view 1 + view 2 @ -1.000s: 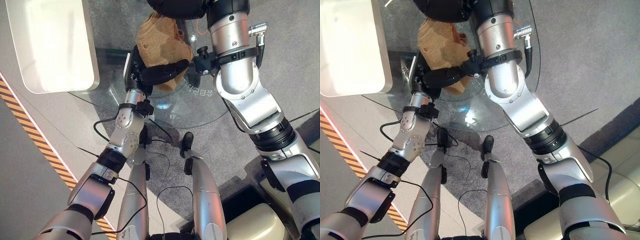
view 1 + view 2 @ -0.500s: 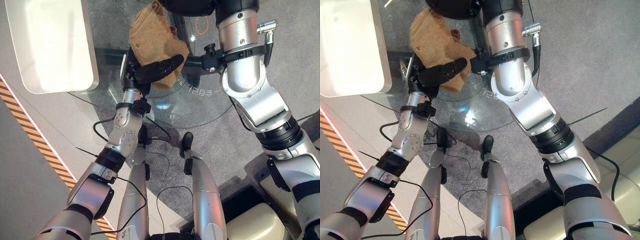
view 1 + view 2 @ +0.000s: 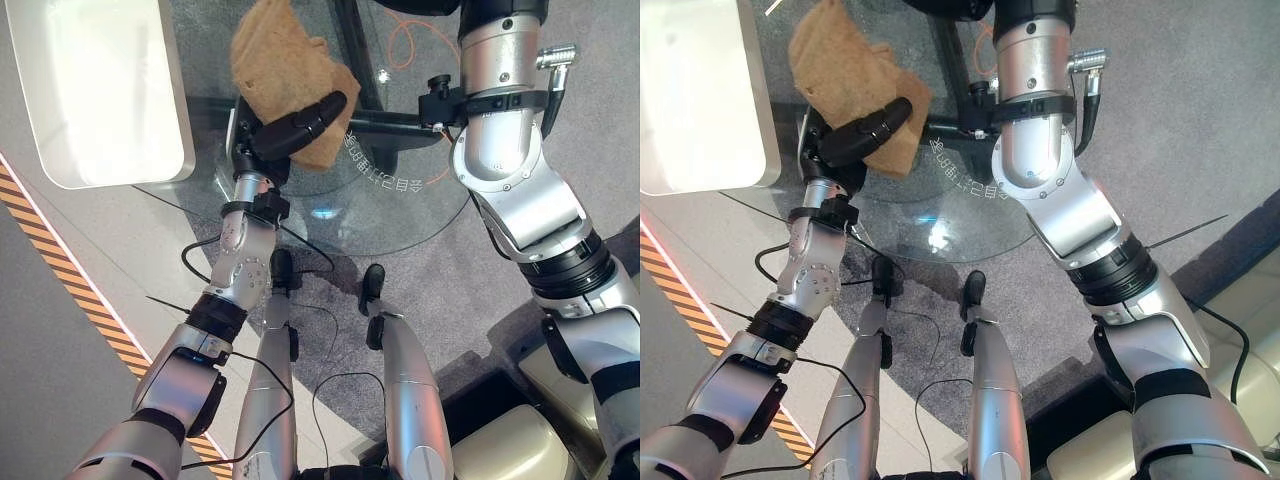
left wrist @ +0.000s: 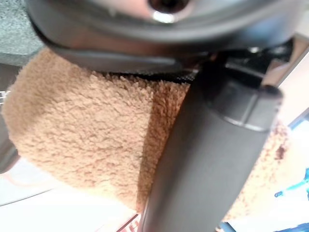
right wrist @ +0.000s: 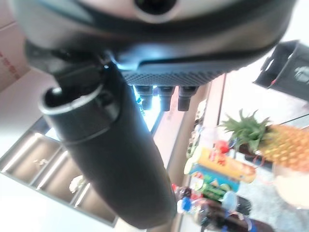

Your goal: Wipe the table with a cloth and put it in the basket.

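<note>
A tan fluffy cloth is held bunched above the round glass table, towards its far left side. My left hand comes up from the near left and is shut on the cloth's near edge. Its thumb lies across the pile, and the fingers are hidden under the cloth. My right arm reaches over the table's right side. The right hand shows a thumb, with the fingers seen as short stubs. A white rectangular container stands to the left of the table.
The table's black stand shows through the glass beyond the cloth. Orange-and-black striped tape runs along the floor on the left. Grey carpet lies under the table. A pineapple and several bottles stand far off.
My left hand has carried the cloth away from me and to the left above the glass. The right arm has drawn back farther over the table's right side.
</note>
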Robot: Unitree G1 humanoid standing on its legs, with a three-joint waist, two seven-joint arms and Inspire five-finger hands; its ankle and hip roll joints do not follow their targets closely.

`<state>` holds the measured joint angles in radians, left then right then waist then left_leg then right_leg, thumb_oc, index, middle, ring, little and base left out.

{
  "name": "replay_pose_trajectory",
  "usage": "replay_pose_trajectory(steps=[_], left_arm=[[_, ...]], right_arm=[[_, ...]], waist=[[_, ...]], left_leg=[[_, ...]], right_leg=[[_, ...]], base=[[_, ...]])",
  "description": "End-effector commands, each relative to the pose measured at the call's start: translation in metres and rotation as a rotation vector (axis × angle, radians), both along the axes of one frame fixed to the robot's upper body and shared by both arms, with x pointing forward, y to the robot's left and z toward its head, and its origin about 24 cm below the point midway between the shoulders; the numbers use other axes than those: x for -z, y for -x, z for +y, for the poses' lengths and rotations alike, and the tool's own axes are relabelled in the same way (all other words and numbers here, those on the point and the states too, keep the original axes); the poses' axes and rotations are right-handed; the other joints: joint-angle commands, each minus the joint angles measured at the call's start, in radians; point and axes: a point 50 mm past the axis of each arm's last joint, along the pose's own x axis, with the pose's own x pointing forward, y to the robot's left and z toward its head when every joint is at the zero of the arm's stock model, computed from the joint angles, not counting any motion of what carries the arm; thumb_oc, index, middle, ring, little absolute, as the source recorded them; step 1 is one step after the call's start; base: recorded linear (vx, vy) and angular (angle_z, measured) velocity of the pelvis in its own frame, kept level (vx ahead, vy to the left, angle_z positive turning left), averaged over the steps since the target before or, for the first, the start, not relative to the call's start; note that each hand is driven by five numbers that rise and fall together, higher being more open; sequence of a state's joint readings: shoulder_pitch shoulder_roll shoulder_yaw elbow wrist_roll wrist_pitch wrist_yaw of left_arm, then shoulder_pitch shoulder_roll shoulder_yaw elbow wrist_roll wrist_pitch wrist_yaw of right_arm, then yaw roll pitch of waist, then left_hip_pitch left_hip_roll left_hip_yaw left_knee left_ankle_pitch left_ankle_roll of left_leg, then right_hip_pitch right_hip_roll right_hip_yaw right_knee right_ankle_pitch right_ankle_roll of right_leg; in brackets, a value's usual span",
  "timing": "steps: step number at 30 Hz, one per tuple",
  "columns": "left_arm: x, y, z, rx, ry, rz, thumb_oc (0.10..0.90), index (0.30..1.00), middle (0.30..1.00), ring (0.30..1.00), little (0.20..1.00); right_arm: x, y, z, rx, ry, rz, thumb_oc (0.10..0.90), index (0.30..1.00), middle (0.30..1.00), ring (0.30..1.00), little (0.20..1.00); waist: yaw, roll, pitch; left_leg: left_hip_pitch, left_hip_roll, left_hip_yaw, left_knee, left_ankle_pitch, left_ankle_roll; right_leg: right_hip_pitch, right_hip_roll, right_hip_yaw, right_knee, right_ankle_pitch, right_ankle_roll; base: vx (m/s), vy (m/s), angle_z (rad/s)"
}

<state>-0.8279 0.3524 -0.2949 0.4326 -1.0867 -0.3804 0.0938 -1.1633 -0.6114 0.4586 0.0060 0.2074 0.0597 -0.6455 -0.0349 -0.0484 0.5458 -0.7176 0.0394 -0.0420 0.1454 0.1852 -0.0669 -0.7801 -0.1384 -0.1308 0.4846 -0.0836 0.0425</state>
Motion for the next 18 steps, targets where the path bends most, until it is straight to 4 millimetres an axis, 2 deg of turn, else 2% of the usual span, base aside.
replay_pose_trajectory(steps=[1,7,12,15,18], left_arm=[[-0.093,0.027,-0.004,0.051,0.035,-0.452,0.100,0.300,0.300,0.300,0.200],[-0.106,0.029,0.007,0.005,0.038,-0.502,0.100,0.300,0.300,0.300,0.200],[-0.113,0.032,0.021,-0.062,0.055,-0.551,0.100,0.300,0.300,0.300,0.200],[-0.117,0.033,0.028,-0.103,0.057,-0.567,0.100,0.300,0.300,0.300,0.200],[-0.123,0.035,0.043,-0.168,0.063,-0.584,0.100,0.300,0.300,0.300,0.200]], right_arm=[[-0.057,0.040,-0.027,-0.010,-0.179,-0.277,0.800,0.900,0.900,0.900,0.900],[-0.043,0.016,-0.058,0.089,-0.267,-0.171,0.800,0.900,0.900,0.900,0.900],[-0.022,-0.001,-0.090,0.161,-0.338,-0.080,0.800,0.900,0.900,0.900,0.900],[-0.014,-0.007,-0.102,0.194,-0.363,-0.043,0.800,0.900,0.900,0.900,0.900],[0.002,-0.017,-0.123,0.242,-0.411,0.022,0.800,0.900,0.900,0.900,0.900]], waist=[[0.021,-0.054,-0.026],[0.017,-0.041,-0.026],[0.011,-0.034,-0.026],[0.009,-0.030,-0.026],[0.007,-0.023,-0.026]], left_leg=[[0.054,-0.017,0.072,0.107,-0.137,0.015],[0.047,-0.016,0.073,0.102,-0.136,0.011],[0.048,-0.014,0.076,0.097,-0.138,0.008],[0.048,-0.013,0.076,0.094,-0.139,0.008],[0.046,-0.010,0.077,0.092,-0.140,0.004]], right_leg=[[0.123,0.046,0.017,-0.213,0.120,0.017],[0.114,0.041,0.016,-0.213,0.122,0.023],[0.111,0.038,0.018,-0.212,0.120,0.029],[0.107,0.038,0.019,-0.211,0.120,0.031],[0.102,0.036,0.020,-0.208,0.120,0.035]], base=[[0.00,0.000,0.00],[0.00,0.000,0.00],[0.00,0.000,0.00],[0.00,0.000,0.00],[0.00,0.000,0.00]])
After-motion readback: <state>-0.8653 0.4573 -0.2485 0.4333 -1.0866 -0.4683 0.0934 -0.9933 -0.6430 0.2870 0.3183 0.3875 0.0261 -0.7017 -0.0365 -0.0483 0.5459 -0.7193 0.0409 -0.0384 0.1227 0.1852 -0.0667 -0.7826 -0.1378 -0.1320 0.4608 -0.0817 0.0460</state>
